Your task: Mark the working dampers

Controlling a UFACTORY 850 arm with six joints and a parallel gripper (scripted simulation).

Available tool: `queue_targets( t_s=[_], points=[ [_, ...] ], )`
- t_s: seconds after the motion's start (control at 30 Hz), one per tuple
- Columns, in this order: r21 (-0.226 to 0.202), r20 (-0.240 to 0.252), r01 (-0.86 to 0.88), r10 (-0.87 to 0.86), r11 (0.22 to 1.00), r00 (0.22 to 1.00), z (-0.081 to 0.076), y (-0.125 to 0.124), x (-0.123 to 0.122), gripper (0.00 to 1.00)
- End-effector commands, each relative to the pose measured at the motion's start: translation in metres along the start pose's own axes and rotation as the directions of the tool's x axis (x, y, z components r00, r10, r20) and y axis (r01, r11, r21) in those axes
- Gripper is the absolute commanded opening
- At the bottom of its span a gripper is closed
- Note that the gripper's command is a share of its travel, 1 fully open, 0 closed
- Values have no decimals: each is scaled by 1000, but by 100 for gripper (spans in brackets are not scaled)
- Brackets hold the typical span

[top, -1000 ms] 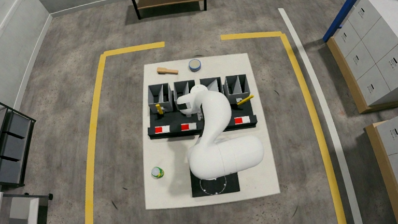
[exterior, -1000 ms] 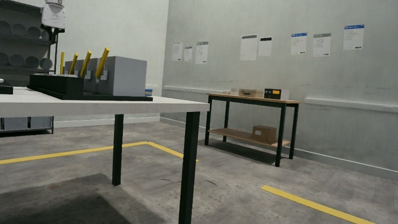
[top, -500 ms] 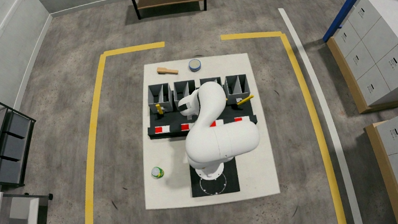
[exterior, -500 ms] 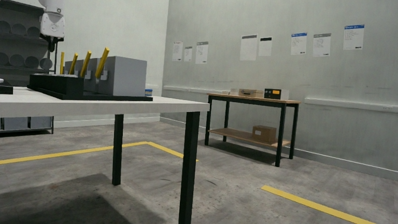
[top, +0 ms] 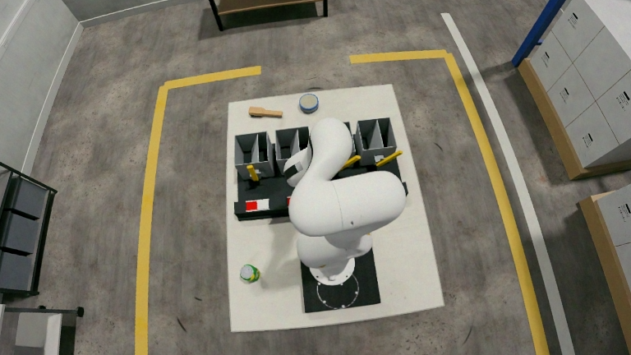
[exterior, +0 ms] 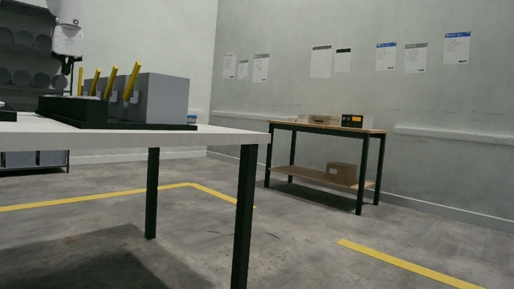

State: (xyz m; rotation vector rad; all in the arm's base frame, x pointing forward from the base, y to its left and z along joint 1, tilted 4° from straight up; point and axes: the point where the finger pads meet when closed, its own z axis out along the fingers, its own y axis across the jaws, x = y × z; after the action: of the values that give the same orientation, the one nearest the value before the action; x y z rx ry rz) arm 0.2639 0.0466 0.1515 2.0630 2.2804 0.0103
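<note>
Four grey duct dampers stand in a row on a black base plate point(top: 278, 193). The leftmost damper point(top: 253, 151), the second point(top: 292, 142) and the rightmost point(top: 375, 139) show; my arm hides the third. Yellow levers stick up in front of them point(top: 251, 172) point(top: 349, 162) point(top: 389, 158), and all four show in the side view point(exterior: 79, 75) point(exterior: 132, 75). The leftmost slider point(top: 257, 205) shows red with its white cover beside it. The other sliders are mostly hidden. My gripper point(exterior: 67, 68) is shut and empty, hanging above the lever row near the second damper. My wrist point(top: 297, 167) covers it from above.
A wooden block point(top: 264, 112) and a blue-rimmed round tub point(top: 308, 103) lie behind the dampers. A green can point(top: 250, 273) stands at the front left, beside my base point(top: 334, 281). A side table point(exterior: 326, 126) stands off by the wall.
</note>
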Motion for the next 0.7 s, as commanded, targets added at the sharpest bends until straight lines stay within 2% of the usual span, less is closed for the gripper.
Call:
queue_targets(
  t_s=[0.0, 0.57, 0.67],
  points=[
    [-2, 1, 0, 0, 1000, 1000, 4, 1, 0, 0],
    [-2, 1, 0, 0, 1000, 1000, 5, 1, 0, 0],
    [-2, 1, 0, 0, 1000, 1000, 5, 2, -14, 0]
  ],
)
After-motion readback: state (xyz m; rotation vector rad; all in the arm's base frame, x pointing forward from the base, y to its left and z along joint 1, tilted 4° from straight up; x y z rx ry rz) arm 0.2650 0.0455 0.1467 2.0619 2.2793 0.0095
